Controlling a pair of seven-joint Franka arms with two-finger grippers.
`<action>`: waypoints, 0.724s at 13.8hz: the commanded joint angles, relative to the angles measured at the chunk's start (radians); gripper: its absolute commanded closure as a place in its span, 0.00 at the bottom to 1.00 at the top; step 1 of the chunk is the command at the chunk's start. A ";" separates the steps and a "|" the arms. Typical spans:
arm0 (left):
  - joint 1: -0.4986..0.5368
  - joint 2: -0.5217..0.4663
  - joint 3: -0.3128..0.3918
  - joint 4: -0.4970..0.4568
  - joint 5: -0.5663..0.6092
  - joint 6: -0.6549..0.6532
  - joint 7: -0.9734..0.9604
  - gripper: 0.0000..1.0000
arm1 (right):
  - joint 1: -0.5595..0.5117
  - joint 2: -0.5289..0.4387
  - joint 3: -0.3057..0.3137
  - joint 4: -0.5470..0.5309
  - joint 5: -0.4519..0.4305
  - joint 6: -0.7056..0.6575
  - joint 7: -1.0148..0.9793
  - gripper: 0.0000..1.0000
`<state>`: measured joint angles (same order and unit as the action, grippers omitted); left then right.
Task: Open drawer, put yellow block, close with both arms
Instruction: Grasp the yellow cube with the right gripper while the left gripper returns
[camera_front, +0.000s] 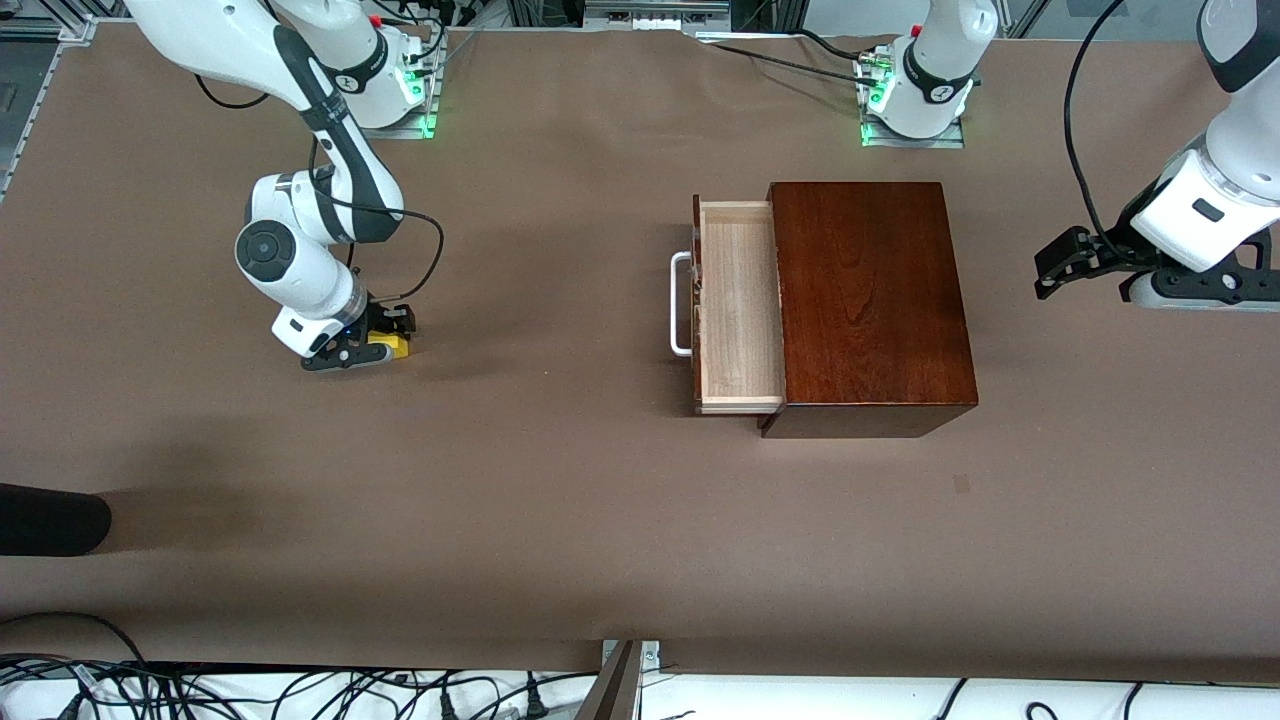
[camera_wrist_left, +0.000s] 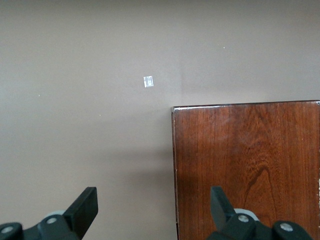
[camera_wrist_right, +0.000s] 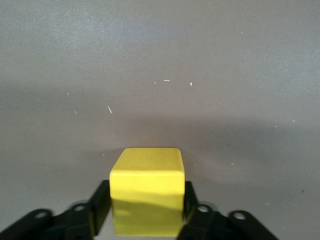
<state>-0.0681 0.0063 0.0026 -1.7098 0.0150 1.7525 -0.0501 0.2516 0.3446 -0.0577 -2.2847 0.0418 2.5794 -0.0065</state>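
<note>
Front view, right gripper (camera_front: 375, 345) closing on yellow block (camera_front: 389, 345)

The right arm reaches down, its right pincer (camera_front: 385, 345) closing low at the tabletop (camera_front: 560, 540); the left pincer (camera_wrist_left: 152, 207) waits aloft, fingers spread.

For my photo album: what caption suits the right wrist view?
Right gripper, jaws closing on the yellow block, low over the brown table.

Yellow block (camera_wrist_right: 147, 192) between the right gripper's (camera_wrist_right: 146, 207) black fingers (camera_wrist_right: 98, 205), on the brown table (camera_wrist_right: 160, 60).
</note>
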 joint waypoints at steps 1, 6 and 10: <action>-0.010 -0.014 0.007 -0.017 0.011 0.015 0.007 0.00 | 0.001 -0.016 0.006 -0.003 0.020 0.005 -0.004 0.87; -0.010 -0.014 0.007 -0.016 0.011 0.013 0.007 0.00 | 0.002 -0.090 0.033 0.193 0.015 -0.279 -0.033 1.00; -0.010 -0.014 0.005 -0.016 0.011 0.013 0.007 0.00 | 0.052 -0.052 0.041 0.525 0.017 -0.641 -0.079 1.00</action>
<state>-0.0684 0.0063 0.0026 -1.7103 0.0150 1.7525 -0.0501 0.2661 0.2497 -0.0192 -1.9006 0.0417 2.0517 -0.0554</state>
